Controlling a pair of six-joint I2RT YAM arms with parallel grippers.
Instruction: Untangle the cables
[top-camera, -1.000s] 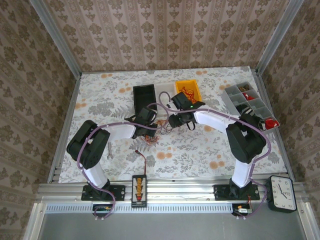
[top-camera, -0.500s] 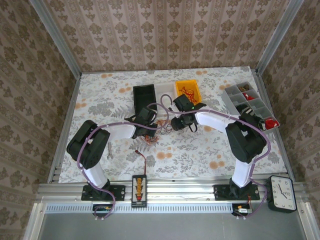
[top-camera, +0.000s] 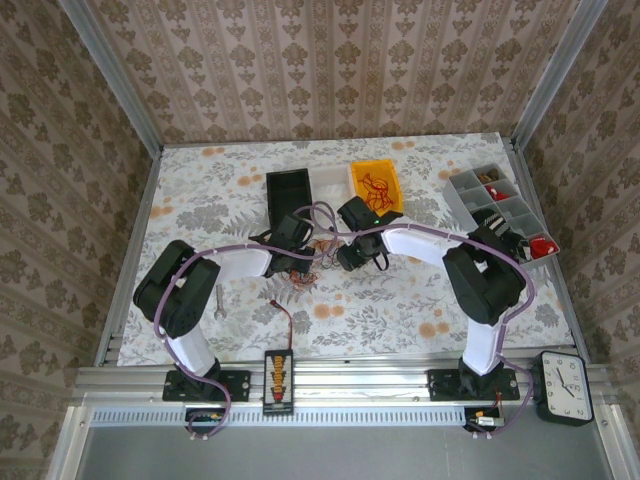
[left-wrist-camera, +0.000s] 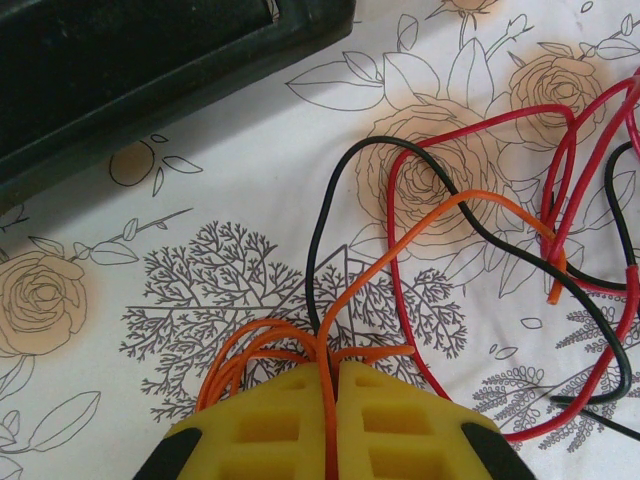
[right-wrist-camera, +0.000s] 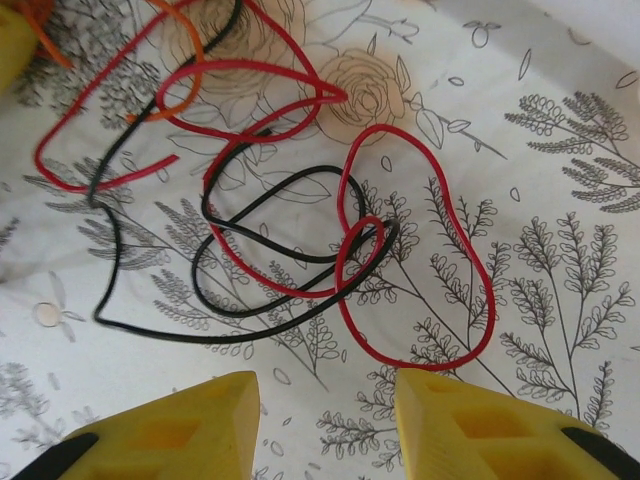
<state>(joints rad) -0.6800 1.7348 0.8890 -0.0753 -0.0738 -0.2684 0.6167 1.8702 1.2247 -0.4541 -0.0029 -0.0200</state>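
While both arms reach inward from their bases at the near edge, a table (top-camera: 200, 190) covered in a pale floral cloth spreads beneath them, seen from above. The left arm (top-camera: 235, 262) folds at a raised elbow and stretches its forearm low towards the centre. The right arm (top-camera: 430, 240) mirrors it, bending at its elbow and laying its white forearm across towards the left one, so the two wrists nearly meet mid-table. Just beyond the left claw (top-camera: 303, 255) lies a long black tray (top-camera: 290, 195), whose dark wall also crosses the upper left corner of the left wrist view (left-wrist-camera: 130, 60). Well off to the far right of the right claw (top-camera: 340, 250) sits a grey organiser (top-camera: 495, 205) with many compartments, and just beyond that claw is a small orange bin (top-camera: 377, 183) with thin wires in it. The left claw (left-wrist-camera: 328, 385) has its yellow fingers pressed together with an orange wire pinched in the seam between them, and several more orange strands arch out beside the fingertips. The right claw (right-wrist-camera: 325, 400) stands wide apart, hovering above the cloth with nothing between its yellow fingers. The cables (top-camera: 318, 247) lie on the cloth between the two claws. Ahead and to the right of the left claw, red, black and orange strands (left-wrist-camera: 552, 245) loop loosely over one another. Ahead of the right claw, red and black loops (right-wrist-camera: 355, 240) overlap flat on the table.
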